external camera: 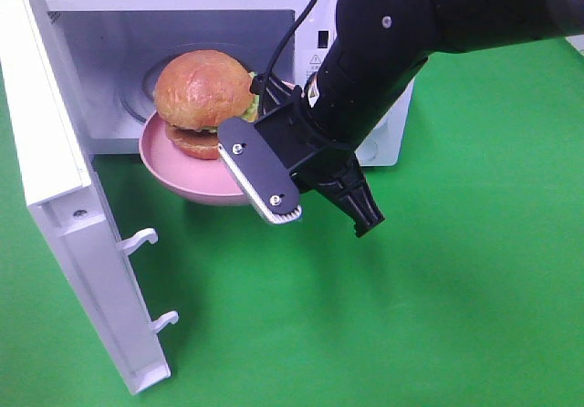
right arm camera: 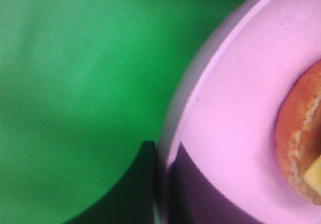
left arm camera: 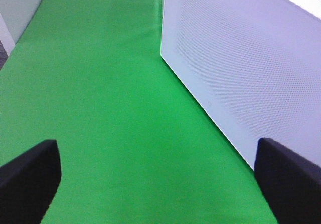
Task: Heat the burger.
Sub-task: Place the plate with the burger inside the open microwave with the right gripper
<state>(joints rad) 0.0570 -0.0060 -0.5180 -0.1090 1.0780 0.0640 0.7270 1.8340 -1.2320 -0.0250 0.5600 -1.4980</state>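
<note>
Burger (external camera: 203, 88): on the pink plate (external camera: 178, 181), which sits partly in the oven's (external camera: 388, 142) mouth and partly out over the front edge.
Door (external camera: 55, 179): swung wide open.
Burger and right gripper (external camera: 324, 220): the burger is just beside it, toward the oven.
Right gripper: fingers apart, holding nothing; one finger (external camera: 265, 174) is at the plate's rim.
Left gripper (left arm camera: 160, 184): wide open, empty, over the green cloth (left arm camera: 100, 108) by the oven.
Count: one burger, one plate, one oven, two door hooks (external camera: 137, 238).
</note>
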